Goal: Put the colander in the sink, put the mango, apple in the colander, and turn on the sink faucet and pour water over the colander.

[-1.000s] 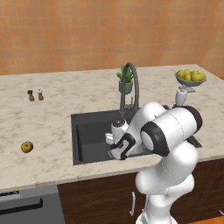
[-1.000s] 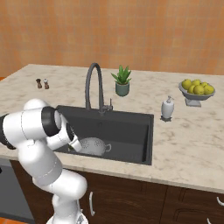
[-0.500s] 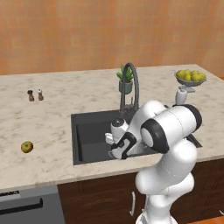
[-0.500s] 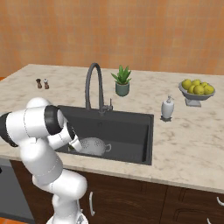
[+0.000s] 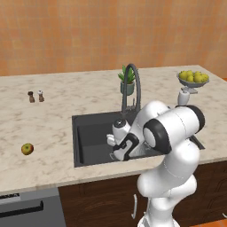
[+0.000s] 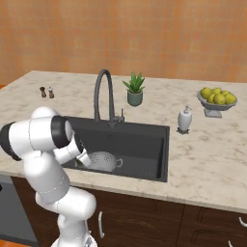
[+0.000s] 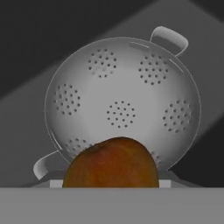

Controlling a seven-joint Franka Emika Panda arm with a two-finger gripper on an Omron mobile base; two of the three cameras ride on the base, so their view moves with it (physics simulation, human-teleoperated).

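Note:
The silvery perforated colander [image 7: 122, 100] sits on the floor of the dark sink [image 5: 93, 137], directly under my hand; from the right base it shows as a pale bowl [image 6: 103, 160] in the sink [image 6: 140, 140]. My gripper [image 5: 117, 153] hangs low over the basin, shut on the mango [image 7: 111, 164], a brownish-olive fruit just above the colander's near rim. The fingertips show on either side of the fruit. The apple [image 5: 27, 149] lies on the counter well left of the sink. The gooseneck sink faucet [image 5: 133, 84] stands behind the basin, with no water running.
A potted plant [image 5: 127, 80] stands behind the faucet. A soap dispenser [image 6: 185, 119] and a stemmed bowl of yellow-green fruits [image 6: 217, 99] are on the counter to the right. Two small shakers [image 5: 35, 96] stand at the far left.

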